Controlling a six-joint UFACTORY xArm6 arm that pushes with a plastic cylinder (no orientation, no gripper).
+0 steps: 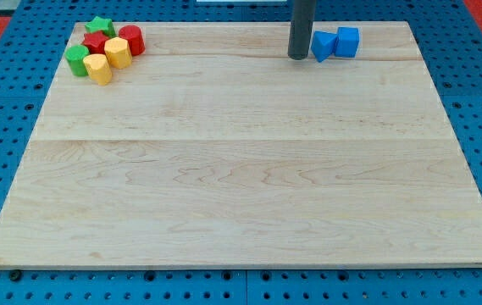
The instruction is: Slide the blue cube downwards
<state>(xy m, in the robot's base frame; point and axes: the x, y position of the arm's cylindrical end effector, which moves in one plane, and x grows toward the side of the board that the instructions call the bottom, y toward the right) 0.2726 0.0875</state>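
Observation:
The blue cube [348,41] sits near the view's top, right of centre, on the wooden board [241,161]. A second blue block [324,45], wedge-like in shape, touches the cube's left side. My tip [298,56] rests on the board just left of the wedge-like blue block, close to it or touching it. The wedge lies between my tip and the cube.
A cluster sits at the view's top left: a green star [99,25], a red cylinder [131,39], a red block [96,41], a green cylinder [77,60] and two yellow blocks [117,52] [98,69]. The board's top edge runs just behind the blue blocks.

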